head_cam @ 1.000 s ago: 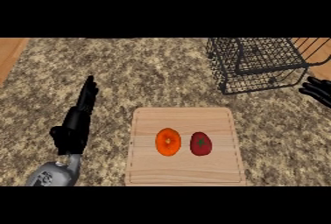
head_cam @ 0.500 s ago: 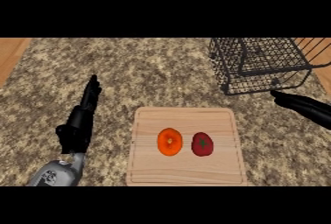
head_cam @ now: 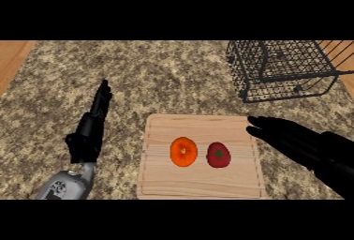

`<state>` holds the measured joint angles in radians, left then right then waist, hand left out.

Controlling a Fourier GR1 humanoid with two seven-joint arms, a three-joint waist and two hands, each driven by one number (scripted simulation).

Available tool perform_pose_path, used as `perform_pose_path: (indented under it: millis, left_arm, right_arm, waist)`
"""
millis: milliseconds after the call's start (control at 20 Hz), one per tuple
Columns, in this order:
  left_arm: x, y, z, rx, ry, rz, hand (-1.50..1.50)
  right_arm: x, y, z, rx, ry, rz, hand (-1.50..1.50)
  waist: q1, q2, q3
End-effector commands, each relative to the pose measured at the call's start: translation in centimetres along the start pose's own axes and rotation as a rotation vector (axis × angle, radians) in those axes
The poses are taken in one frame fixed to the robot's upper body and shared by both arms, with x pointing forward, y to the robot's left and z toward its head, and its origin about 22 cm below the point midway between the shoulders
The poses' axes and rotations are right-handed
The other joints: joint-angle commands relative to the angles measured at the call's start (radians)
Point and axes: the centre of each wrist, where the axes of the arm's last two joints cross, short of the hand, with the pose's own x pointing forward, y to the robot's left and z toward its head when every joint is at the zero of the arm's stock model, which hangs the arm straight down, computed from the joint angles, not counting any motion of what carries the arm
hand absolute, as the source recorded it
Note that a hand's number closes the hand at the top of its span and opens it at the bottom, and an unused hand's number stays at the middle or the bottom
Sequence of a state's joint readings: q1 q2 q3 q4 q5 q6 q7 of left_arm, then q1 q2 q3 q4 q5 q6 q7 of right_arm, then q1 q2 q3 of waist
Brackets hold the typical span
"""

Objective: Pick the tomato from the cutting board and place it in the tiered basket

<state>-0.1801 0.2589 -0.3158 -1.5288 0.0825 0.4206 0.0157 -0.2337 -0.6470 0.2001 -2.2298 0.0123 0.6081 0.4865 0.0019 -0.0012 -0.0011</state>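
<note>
A red tomato [head_cam: 218, 155] with a green stem spot lies on the wooden cutting board [head_cam: 200, 183], right of an orange fruit [head_cam: 183, 151]. The black wire tiered basket [head_cam: 280, 68] stands at the back right of the counter. My right hand [head_cam: 294, 140] is open, fingers stretched toward the left over the board's right edge, just right of and above the tomato, not touching it. My left hand [head_cam: 91, 129] is open to the left of the board, fingers pointing away, holding nothing.
The speckled stone counter [head_cam: 159, 79] runs across the view. A strip of wood [head_cam: 12, 58] shows at the far left edge and another behind the basket at the top right.
My right hand has come in from the right edge near the basket, moving left and down to the board's right side. The left hand has barely shifted.
</note>
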Motion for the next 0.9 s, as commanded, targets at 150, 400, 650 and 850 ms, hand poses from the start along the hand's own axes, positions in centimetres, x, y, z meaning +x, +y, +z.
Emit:
perform_pose_path:
  millis: [150,400,650,850]
  left_arm:
    - [0.8,1.4,-0.7,-0.004,0.009,-0.020,0.00]
    - [-0.3,0.5,-1.9,0.002,0.005,-0.001,0.00]
    - [-0.9,0.1,0.4,0.011,-0.013,-0.006,0.00]
    - [0.7,-1.1,-0.4,0.010,-0.001,-0.002,0.00]
  right_arm:
    - [1.7,0.9,0.1,0.098,0.086,0.061,-1.50]
    - [2.5,1.8,-2.4,0.133,0.147,0.090,-1.50]
    - [1.1,2.8,-3.2,0.124,0.183,0.140,-1.50]
    - [-0.5,3.0,-0.9,0.147,0.198,0.190,-1.50]
  waist:
    - [-0.003,-0.001,0.001]
    - [-0.002,0.001,0.000]
    - [0.001,0.001,0.001]
    - [-0.005,0.001,0.002]
